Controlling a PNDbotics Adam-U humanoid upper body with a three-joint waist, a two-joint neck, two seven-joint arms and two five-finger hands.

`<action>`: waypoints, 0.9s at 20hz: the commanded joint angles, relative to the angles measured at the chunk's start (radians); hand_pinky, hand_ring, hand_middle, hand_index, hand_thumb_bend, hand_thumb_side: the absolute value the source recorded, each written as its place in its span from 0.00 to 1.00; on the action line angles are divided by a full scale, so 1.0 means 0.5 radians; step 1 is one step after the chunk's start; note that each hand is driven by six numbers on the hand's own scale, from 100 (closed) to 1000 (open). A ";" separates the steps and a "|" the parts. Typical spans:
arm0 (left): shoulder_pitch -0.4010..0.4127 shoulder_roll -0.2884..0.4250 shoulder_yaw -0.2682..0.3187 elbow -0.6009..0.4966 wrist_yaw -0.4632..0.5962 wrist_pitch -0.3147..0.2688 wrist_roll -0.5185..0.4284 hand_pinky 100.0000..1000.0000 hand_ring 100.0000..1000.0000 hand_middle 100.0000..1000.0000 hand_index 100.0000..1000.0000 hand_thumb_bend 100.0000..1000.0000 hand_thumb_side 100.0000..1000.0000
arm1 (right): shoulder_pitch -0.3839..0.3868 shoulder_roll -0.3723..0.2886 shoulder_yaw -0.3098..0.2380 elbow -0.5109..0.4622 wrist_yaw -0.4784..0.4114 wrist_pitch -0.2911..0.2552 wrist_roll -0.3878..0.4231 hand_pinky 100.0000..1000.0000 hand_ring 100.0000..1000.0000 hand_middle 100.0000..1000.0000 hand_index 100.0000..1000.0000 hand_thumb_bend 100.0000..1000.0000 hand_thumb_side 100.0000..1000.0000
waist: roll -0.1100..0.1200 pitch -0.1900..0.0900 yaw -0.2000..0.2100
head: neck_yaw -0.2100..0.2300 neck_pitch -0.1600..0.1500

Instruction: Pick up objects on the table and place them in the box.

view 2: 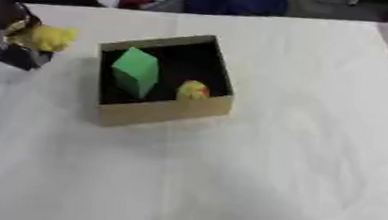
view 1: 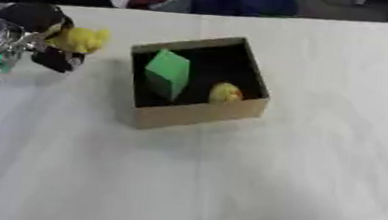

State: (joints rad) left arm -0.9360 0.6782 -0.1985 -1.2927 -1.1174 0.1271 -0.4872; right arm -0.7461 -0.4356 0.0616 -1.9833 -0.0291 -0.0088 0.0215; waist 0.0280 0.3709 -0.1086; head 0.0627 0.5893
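Left eye view looks down on a pale bench (view 1: 252, 187), whose near half is bare, faintly creased covering. Past the middle, slightly left of centre, sits an open brown cardboard box (view 1: 199, 113) with a dark inside, turned a little askew so one corner points toward the viewer. Inside it, a green block (view 1: 167, 72) stands tilted against the left wall, and a small round yellow object (view 1: 225, 92) with a hint of red on it lies in the near right part of the box, against the front wall. To the left of the box, at the same depth and a little farther, the left robot hand (view 1: 42, 31) comes in from the left edge: black with silver parts, its fingers curled around a yellow soft-looking object (view 1: 79, 39). That yellow object is held above the bench, just beside the box's left wall and outside it. The hand's shadow falls on the bench below. The right robot hand is almost out of view; only a dark strip of it shows at the right edge of the right eye view. Beyond the far edge of the bench lie dark, blue and red blurred shapes.
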 commanded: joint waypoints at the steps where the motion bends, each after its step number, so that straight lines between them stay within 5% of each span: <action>1: -0.067 0.055 0.010 -0.149 0.007 -0.006 0.017 0.39 0.58 0.51 0.67 0.00 0.39 | -0.019 -0.014 -0.020 -0.033 -0.013 -0.006 -0.003 0.92 0.78 0.60 0.89 0.00 1.00 | -0.007 -0.062 0.006 | -0.027 0.035; 12: -0.176 -0.198 -0.168 -0.665 -0.006 -0.049 -0.018 0.37 0.57 0.51 0.67 0.00 0.38 | -0.031 0.010 -0.020 -0.033 -0.016 -0.006 -0.008 0.92 0.78 0.60 0.89 0.00 1.00 | -0.024 -0.062 0.011 | -0.017 0.052; 18: -0.206 -0.420 -0.179 -0.716 -0.250 -0.039 0.023 0.37 0.58 0.51 0.67 0.00 0.38 | -0.042 0.030 -0.014 -0.033 -0.024 -0.007 0.000 0.92 0.78 0.60 0.89 0.00 1.00 | -0.036 -0.059 0.006 | 0.019 0.031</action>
State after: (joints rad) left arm -1.0150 0.4774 -0.2923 -1.6334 -1.2128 0.1066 -0.4851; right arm -0.7490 -0.4119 0.0618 -1.9833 -0.0375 -0.0111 0.0198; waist 0.0133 0.3687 -0.1048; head 0.0657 0.6131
